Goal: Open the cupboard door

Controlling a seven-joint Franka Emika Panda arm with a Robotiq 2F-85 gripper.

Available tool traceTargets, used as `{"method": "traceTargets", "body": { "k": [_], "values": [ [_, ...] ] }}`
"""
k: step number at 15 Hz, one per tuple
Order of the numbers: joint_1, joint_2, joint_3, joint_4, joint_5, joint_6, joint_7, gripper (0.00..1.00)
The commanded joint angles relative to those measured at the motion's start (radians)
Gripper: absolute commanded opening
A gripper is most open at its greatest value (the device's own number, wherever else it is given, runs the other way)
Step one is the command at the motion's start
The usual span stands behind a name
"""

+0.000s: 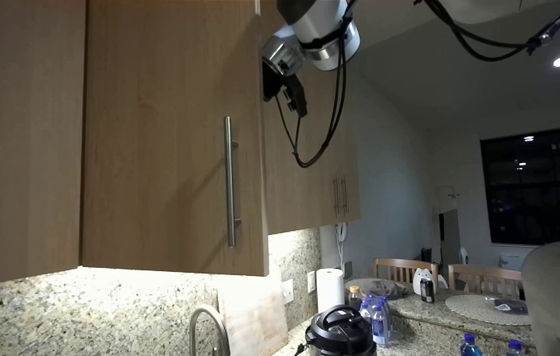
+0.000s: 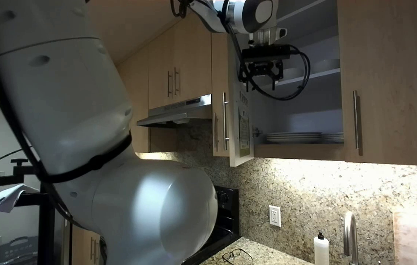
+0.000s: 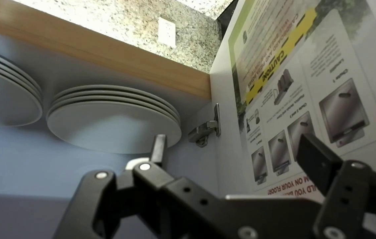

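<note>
The gripper [image 2: 260, 87] is being held in front of the cupboard [image 2: 298, 151], its fingers [image 3: 319, 159] set apart, with nothing being clasped. The cupboard door [image 1: 161, 148] is being found just beside it: in the wrist view the pale inner face is being shown to the right of the claw, long axis upright, the whole panel being swung out from the cupboard's front. Whether that face is being touched by the nearer finger is not being established. The handle [image 1: 230, 182] is being recorded on the opposite face, along the free edge; a sideways push against the inner face, rather than a pull, is therefore being judged fit for any further swing. The task is being assessed as all but met. A drooping cable [image 2: 282, 98] is being flagged as a possible snag at the free edge.

Deeper in, a hinge [image 3: 204, 130] is being noted near the lower corner of the door's hinged edge, and stacked plates [image 3: 114, 124] are being carried near the front edge of the cupboard's bottom surface, an obstruction should the claw be lowered inward. Opposite, a matching door [image 2: 396, 84] is being found closed; well apart, a range hood [image 2: 182, 106] is being sighted
</note>
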Motion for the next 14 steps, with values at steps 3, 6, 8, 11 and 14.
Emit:
{"method": "traceTargets", "body": {
  "k": [3, 6, 8, 11, 14],
  "values": [
    [0.024, -0.011, 0.001, -0.015, 0.042, -0.008, -0.068, 1.0],
    [0.033, -0.004, 0.005, -0.006, 0.04, -0.015, -0.07, 1.0],
    [0.039, 0.003, 0.005, 0.001, 0.042, -0.021, -0.069, 1.0],
    [0.046, 0.014, 0.011, 0.011, 0.039, -0.024, -0.068, 1.0],
    [0.05, 0.027, 0.02, 0.024, 0.036, -0.03, -0.064, 1.0]
  ]
}}
